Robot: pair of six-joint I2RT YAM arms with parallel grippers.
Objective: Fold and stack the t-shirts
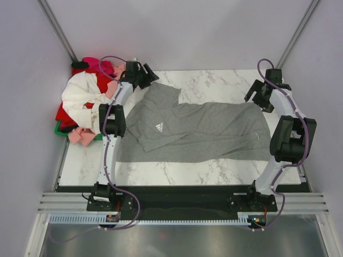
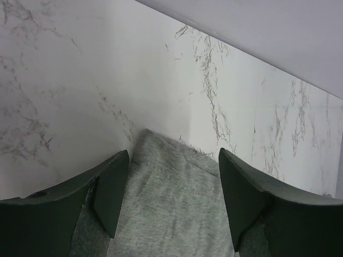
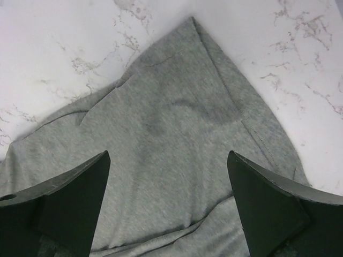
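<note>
A grey t-shirt [image 1: 203,131] with a small white chest logo [image 1: 159,127] lies spread across the marble table [image 1: 214,80]. My left gripper [image 1: 147,74] is at the shirt's far left corner. In the left wrist view it [image 2: 173,154] is open, with its fingers either side of a grey cloth corner [image 2: 171,203]. My right gripper [image 1: 258,96] hangs near the shirt's far right end. In the right wrist view it [image 3: 168,155] is open over a pointed grey corner [image 3: 177,123], holding nothing. More t-shirts sit heaped at the left: white [image 1: 80,91], red [image 1: 67,112], pink [image 1: 80,136], magenta [image 1: 99,65].
The heap overhangs the table's left edge, with a green basket [image 1: 59,130] at its bottom. Grey walls enclose the table at the back and on both sides. Bare marble [image 1: 177,174] shows in front of the grey shirt and behind it.
</note>
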